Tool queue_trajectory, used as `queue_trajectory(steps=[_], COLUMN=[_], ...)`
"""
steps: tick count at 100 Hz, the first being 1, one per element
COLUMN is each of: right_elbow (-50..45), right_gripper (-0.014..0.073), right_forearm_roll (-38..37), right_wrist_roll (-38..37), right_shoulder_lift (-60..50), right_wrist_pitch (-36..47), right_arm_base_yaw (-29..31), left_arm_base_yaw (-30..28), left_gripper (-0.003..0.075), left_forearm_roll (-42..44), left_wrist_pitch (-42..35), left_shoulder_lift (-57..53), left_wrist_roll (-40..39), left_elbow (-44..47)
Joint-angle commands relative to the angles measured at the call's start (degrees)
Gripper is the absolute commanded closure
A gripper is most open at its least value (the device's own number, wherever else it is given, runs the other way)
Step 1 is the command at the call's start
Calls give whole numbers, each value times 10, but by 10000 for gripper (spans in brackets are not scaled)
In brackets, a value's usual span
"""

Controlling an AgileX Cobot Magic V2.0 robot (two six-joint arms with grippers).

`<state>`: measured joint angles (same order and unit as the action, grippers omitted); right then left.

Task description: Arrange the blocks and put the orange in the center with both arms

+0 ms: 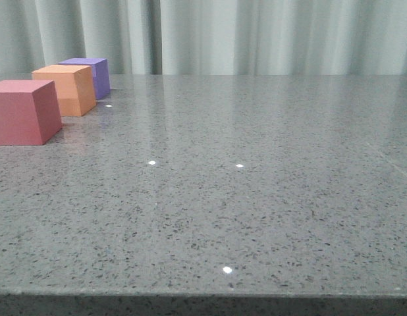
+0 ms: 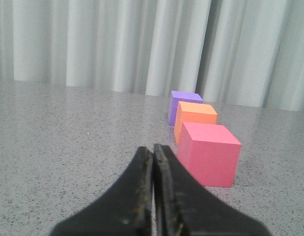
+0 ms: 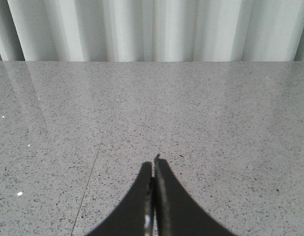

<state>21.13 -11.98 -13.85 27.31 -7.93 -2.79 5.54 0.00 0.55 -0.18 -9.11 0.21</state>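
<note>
Three cubes stand in a row at the table's far left in the front view: a pinkish-red cube nearest, the orange cube behind it, a purple cube farthest. The left wrist view shows the same row: pinkish-red, orange, purple. My left gripper is shut with nothing in it, short of the pinkish-red cube and to its side. My right gripper is shut and empty over bare table, with no cube in its view. Neither arm shows in the front view.
The grey speckled table runs to a front edge near the camera. A pale pleated curtain hangs behind the far edge. A thin seam line crosses the tabletop in the right wrist view.
</note>
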Motion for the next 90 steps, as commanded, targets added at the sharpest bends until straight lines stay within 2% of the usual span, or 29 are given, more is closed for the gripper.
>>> queue_trajectory(steps=[1, 44, 66, 90], right_elbow=[16, 3, -65, -155], right_gripper=[662, 662, 662, 662], right_forearm_roll=[-9, -15, 56, 58], right_wrist_roll=[3, 22, 26, 26], right_shoulder_lift=[0, -10, -102, -221], right_wrist_pitch=[45, 45, 65, 106], right_arm_base_yaw=[4, 4, 4, 4], left_arm_base_yaw=[-3, -3, -3, -3], left_gripper=[741, 741, 741, 741], left_forearm_roll=[-3, -3, -3, -3], left_wrist_pitch=[-46, -46, -46, -46], left_shoulder_lift=[-22, -22, -22, -22], left_wrist_roll=[0, 0, 0, 0], left_elbow=[23, 23, 23, 23])
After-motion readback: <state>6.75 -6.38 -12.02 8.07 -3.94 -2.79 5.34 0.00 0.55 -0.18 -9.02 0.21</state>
